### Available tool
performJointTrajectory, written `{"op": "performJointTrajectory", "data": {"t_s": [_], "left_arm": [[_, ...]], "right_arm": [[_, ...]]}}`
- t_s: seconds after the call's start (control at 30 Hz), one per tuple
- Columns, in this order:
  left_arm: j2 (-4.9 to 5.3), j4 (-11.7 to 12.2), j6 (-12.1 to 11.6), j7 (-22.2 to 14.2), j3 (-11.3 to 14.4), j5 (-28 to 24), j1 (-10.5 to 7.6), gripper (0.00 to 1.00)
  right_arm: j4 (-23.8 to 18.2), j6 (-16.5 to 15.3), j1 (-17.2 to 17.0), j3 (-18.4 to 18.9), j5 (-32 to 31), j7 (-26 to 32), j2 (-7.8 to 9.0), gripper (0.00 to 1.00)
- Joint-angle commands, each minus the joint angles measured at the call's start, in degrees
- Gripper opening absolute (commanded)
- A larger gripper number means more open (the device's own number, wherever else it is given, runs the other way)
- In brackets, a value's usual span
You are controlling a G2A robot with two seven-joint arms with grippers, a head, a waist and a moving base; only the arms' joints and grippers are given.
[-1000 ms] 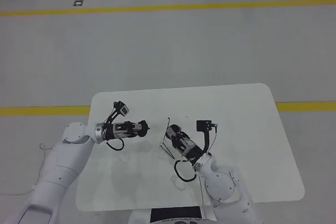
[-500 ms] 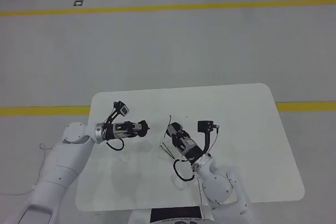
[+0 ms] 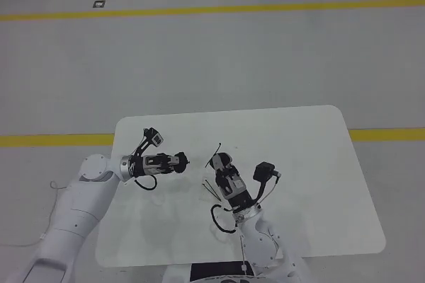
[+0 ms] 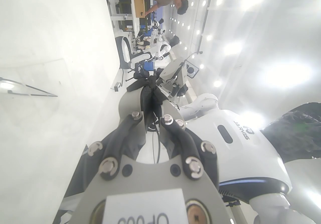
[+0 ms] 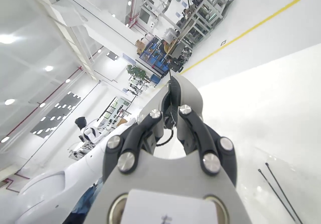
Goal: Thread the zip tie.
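Right gripper clamped on zip tie, tip protruding; left gripper near it, pinched closed, load unclear; spare ties on table just beside. Likely best: align tip with head slot, feed slowly.

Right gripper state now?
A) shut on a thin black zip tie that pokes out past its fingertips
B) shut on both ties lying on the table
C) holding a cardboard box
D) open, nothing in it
A: in the right wrist view the right gripper is shut on a zip tie sticking out past its tips, while two spare zip ties lie loose on the table.
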Motion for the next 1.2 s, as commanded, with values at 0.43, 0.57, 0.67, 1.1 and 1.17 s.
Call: {"op": "performJointTrajectory", "data": {"t_s": [0.43, 0.57, 0.67, 1.1, 1.17], "left_arm": [[0.00, 0.0, 0.0, 0.0, 0.0, 0.0, 0.00, 0.00], [0.00, 0.0, 0.0, 0.0, 0.0, 0.0, 0.00, 0.00], [0.00, 0.0, 0.0, 0.0, 0.0, 0.0, 0.00, 0.00], [0.00, 0.0, 0.0, 0.0, 0.0, 0.0, 0.00, 0.00], [0.00, 0.0, 0.0, 0.0, 0.0, 0.0, 0.00, 0.00]], "right_arm": [[1.9, 2.6, 1.4, -1.6, -4.4, -3.6, 0.12, 0.00], [2.6, 3.8, 2.0, -2.2, -5.7, -7.0, 0.03, 0.00], [4.7, 4.3, 3.3, -3.6, -6.7, -13.1, -0.09, 0.00], [14.8, 7.0, 10.2, -9.6, -11.3, -28.9, 0.61, 0.00], [15.0, 8.0, 10.5, -10.2, -11.4, -28.4, 0.93, 0.00]]}}
